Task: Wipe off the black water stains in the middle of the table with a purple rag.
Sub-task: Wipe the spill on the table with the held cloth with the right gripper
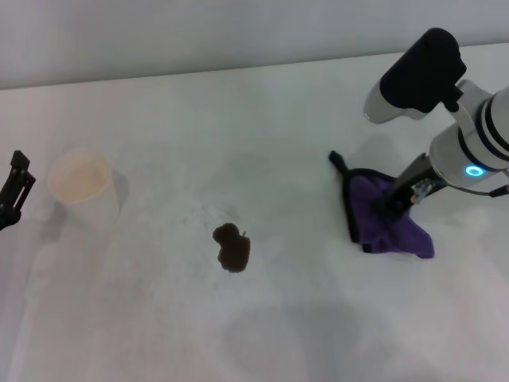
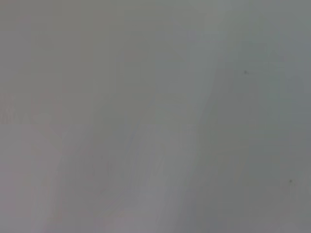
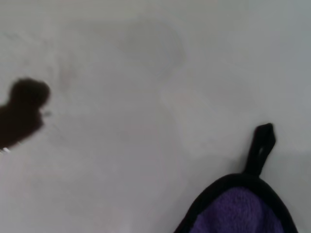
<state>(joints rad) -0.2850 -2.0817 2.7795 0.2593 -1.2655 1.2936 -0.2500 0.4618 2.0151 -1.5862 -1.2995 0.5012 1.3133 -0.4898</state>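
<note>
The left gripper sat at the far left edge of the head view, just left of a cream paper cup and apart from it. Only part of its dark fingers showed, so the state of its jaws could not be told. The left wrist view showed nothing but blurred grey surface.

The paper cup stood upright on the table, well to the left of the stain.

The black water stains formed one small dark brown-black irregular blot near the middle of the white tabletop. The blot lay between the cup and the rag, apart from both. In the right wrist view the same blot appeared at one edge of the picture, well apart from the rag.

The purple rag lay on the table to the right of the stain, rumpled, with black edge trim and a thin black loop tab pointing away toward the far side. The right wrist view showed the trimmed corner of the rag and the loop tab lying flat on the white surface.

The right gripper stood down on the rag, its dark fingers pressed into the cloth near the middle. The jaws were narrow and appeared closed on a fold of the rag.
</note>
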